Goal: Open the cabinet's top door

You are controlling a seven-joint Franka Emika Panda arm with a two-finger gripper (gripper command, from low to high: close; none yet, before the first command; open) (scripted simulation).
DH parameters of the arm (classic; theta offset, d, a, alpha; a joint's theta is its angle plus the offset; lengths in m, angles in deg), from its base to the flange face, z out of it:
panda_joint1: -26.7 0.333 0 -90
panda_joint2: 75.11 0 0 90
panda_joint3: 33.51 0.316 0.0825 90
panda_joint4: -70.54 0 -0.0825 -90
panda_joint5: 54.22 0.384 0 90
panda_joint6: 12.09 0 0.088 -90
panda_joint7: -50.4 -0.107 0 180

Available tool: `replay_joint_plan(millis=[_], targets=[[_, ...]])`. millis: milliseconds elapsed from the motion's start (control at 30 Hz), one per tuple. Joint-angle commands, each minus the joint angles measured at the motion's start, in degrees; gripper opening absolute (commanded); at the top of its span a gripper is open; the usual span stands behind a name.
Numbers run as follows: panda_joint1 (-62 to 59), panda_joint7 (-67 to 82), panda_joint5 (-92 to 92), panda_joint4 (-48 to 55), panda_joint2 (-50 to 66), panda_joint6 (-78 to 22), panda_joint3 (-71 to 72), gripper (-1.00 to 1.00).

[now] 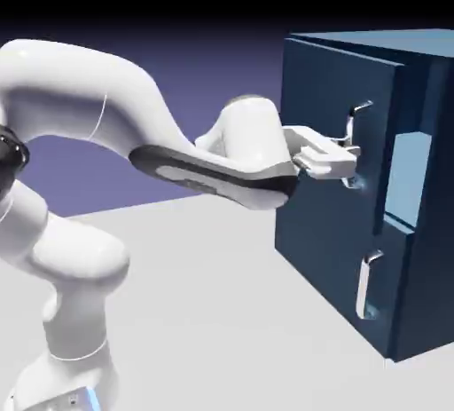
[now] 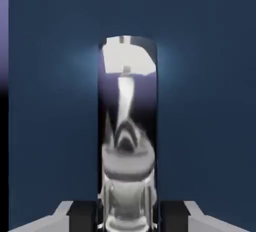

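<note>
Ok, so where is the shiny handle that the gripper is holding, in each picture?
Exterior view: right of the middle, a bit above centre, on the big top door; the handle is partly hidden by the gripper.
Hand view: tall and shiny in the middle, running down to the bottom edge.
Shared landmark: the dark blue door front around the handle.

Dark navy cabinet (image 1: 332, 196) upright; its top door (image 1: 332, 125), silver-handled, ajar at exterior view's right.
</note>
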Motion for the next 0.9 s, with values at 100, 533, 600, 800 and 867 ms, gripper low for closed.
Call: replay_joint_plan(millis=[100, 533, 600, 800, 867], targets=[[-8.2, 1.1, 4.2, -4.2, -1.5, -1.0, 7.9, -1.0], [-25.8, 19.7, 36.6, -21.8, -18.6, -7.4, 30.7, -1.0], [-27.1, 22.3, 41.6, -23.7, -21.2, -8.2, 33.7, -1.0], [-28.7, 30.1, 56.5, -28.4, -28.6, -11.5, 41.8, -1.0], [-28.4, 32.6, 61.5, -29.7, -30.9, -13.0, 44.4, -1.0]])
